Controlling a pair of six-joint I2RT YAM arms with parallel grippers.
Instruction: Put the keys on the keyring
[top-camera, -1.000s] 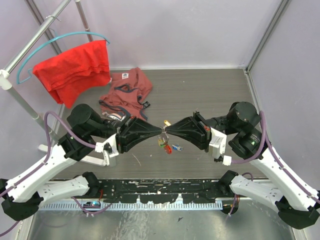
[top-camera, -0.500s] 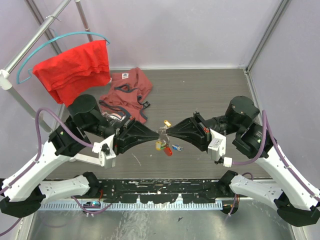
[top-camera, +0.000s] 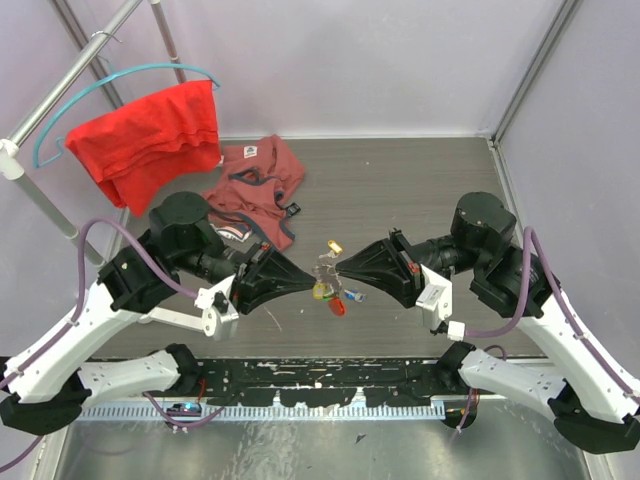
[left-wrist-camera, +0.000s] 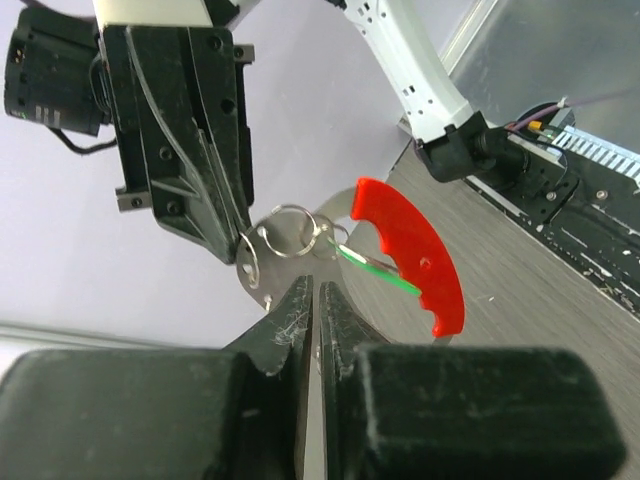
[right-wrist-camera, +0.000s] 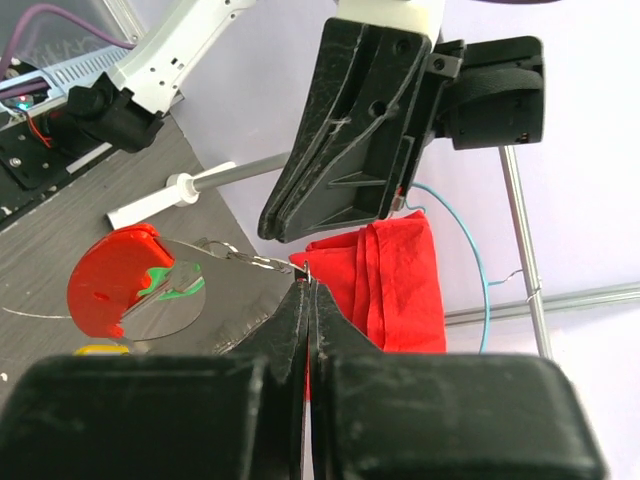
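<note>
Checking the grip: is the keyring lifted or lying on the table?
Lifted: the right hand pinches the keyring, whose red tag hangs clear of the table.

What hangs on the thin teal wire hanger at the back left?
A bright red cloth is draped over it, hiding the teal hanger's lower part; its upper curve shows.

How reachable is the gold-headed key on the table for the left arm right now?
Probably yes. The gold-headed key lies uncovered on the table, just past the left gripper. The keyring, pinched by the right gripper, hangs close beside that path, though.
</note>
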